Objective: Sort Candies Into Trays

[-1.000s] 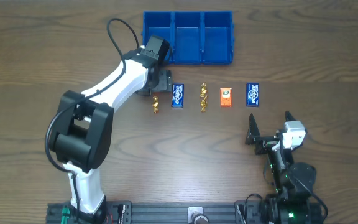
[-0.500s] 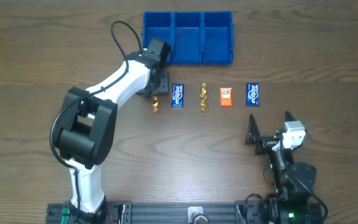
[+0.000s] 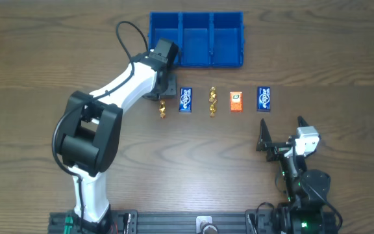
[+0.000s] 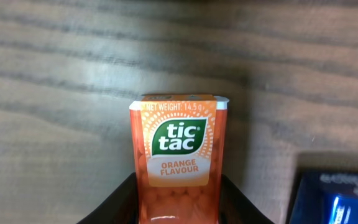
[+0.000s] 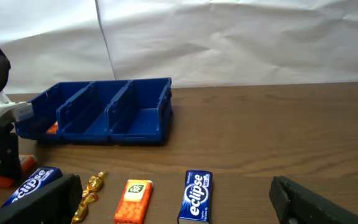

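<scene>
My left gripper [image 3: 164,86] is low over the table just in front of the blue three-compartment tray [image 3: 197,57], left of the candy row. In the left wrist view it [image 4: 179,202] is shut on an orange mint box [image 4: 179,143], whose sides meet both fingers. The row holds a gold wrapped candy [image 3: 163,108], a blue gum pack [image 3: 186,99], two more gold candies [image 3: 213,99], another orange mint box [image 3: 236,101] and a second blue pack [image 3: 263,98]. My right gripper [image 3: 281,134] stands open near the front right, apart from the row.
In the right wrist view a small orange item [image 5: 52,128] lies in the tray's [image 5: 135,134] compartment nearest the left arm. A white sheet hangs behind the table. Bare wood stretches left of the left arm and right of the tray.
The left arm's elbow has shifted slightly to the right; its gripper stays at nearly the same spot. The right arm has not moved.
</scene>
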Available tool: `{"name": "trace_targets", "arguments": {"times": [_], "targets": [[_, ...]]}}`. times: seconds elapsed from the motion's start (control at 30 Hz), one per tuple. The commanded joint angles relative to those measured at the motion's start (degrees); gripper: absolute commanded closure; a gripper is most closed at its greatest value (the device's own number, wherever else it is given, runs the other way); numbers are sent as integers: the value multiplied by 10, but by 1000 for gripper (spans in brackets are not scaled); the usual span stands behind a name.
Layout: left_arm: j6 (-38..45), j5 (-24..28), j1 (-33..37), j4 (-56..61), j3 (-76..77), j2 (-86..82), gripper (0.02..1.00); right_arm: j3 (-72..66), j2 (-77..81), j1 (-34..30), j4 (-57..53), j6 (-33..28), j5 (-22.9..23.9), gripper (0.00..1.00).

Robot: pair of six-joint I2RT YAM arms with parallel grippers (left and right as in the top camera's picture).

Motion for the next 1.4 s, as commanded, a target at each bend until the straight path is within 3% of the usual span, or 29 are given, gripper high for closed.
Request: {"name": "trace_targets", "arguments": {"times": [0.03, 0.3, 0.4, 0.67, 1.2, 1.4], "targets": [[-1, -14, -15, -36, 58, -56, 766, 0, -4, -3, -5, -8, 3, 3], [-3, -131, -65, -124, 266, -109, 759, 0, -4, -3, -5, -8, 3, 3], [3, -143, -63, -161, 370, -70, 750, 0, -4, -3, -5, -8, 3, 3], [3, -136, -23, -255, 561, 87, 752, 0, -4, -3, -5, -8, 3, 3], [5, -87, 23, -251, 570, 160, 748, 0, -4, -3, -5, -8, 3, 3], [11, -79, 23, -259, 570, 161, 702, 0, -4, -3, -5, -8, 3, 3]]}}
